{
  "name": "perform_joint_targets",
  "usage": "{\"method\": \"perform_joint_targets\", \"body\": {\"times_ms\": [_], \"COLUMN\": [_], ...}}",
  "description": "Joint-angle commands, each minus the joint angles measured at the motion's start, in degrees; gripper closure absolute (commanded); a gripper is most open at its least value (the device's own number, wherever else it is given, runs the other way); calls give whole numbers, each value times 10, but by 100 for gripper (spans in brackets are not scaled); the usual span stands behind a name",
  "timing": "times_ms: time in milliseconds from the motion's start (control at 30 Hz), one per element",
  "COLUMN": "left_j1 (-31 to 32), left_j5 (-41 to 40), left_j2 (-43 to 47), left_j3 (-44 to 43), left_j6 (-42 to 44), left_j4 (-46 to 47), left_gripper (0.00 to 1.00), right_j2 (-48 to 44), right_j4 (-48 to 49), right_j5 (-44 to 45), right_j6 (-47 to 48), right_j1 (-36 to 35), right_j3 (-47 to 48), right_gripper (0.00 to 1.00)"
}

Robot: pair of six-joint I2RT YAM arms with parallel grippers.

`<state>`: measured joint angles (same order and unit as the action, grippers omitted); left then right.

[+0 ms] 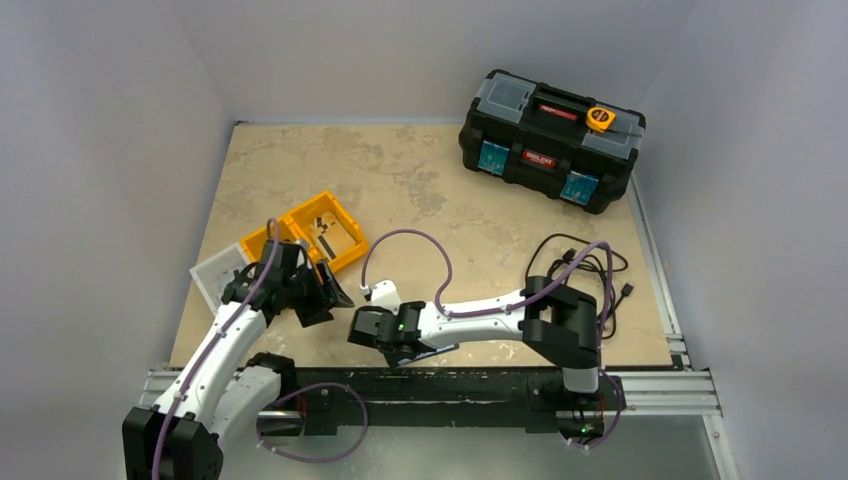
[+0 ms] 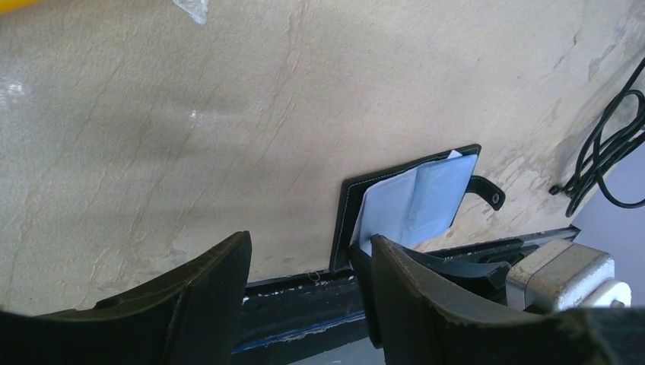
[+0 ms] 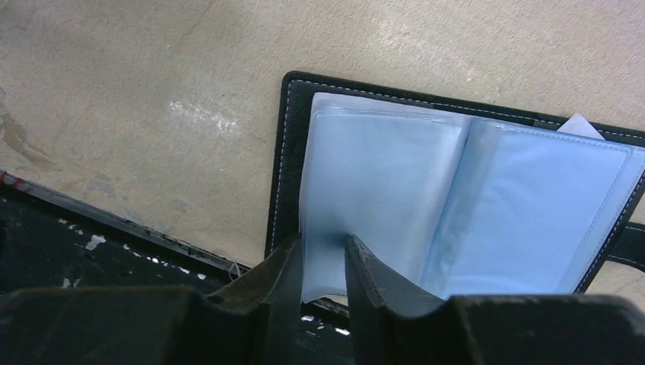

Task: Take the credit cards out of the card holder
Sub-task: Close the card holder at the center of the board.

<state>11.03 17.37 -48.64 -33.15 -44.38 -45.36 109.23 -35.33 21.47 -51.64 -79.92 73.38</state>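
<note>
Right hand (image 3: 323, 252) straddles pale blue plastic sleeve (image 3: 380, 182), bottom centre; clamped or not, can't tell. Flat black folding card holder (image 3: 287, 152) lies open on beige counter (image 3: 152, 91). Credit cards not discernible. Left hand (image 2: 309, 239) released, empty. Likely first grab; next needs a card pinched, not the sleeve.

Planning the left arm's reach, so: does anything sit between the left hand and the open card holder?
The right hand lies between the left hand and the card holder. The right hand is at the holder's near edge, its fingers either side of a blue sleeve.
</note>
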Motion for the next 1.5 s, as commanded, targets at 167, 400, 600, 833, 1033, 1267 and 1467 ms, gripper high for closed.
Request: {"method": "perform_joint_targets", "body": {"times_ms": [167, 400, 600, 833, 1033, 1267, 1467], "left_j1": [27, 58, 69, 70, 71, 76, 82], "left_j5": [50, 81, 80, 47, 86, 129, 124], "left_j2": [-14, -45, -64, -56, -48, -56, -58], "left_j3": [35, 73, 87, 90, 103, 122, 120], "left_j6": [-14, -37, -40, -36, -58, -86, -86], "left_j4": [75, 137, 163, 146, 193, 245, 236], "left_gripper": [42, 43, 43, 43, 44, 64, 100], "right_j2": [-36, -80, -116, -161, -157, -135, -121], "right_j4": [-6, -1, -13, -13, 3, 22, 35], "right_j5": [8, 29, 47, 56, 34, 16, 2], "right_j6": [-19, -25, -29, -30, -25, -16, -8], "right_j1": [0, 1, 9, 29, 33, 33, 33], "right_j3": [19, 24, 24, 4, -8, 0, 2], "right_gripper": [100, 100, 100, 100, 100, 100, 99]}}
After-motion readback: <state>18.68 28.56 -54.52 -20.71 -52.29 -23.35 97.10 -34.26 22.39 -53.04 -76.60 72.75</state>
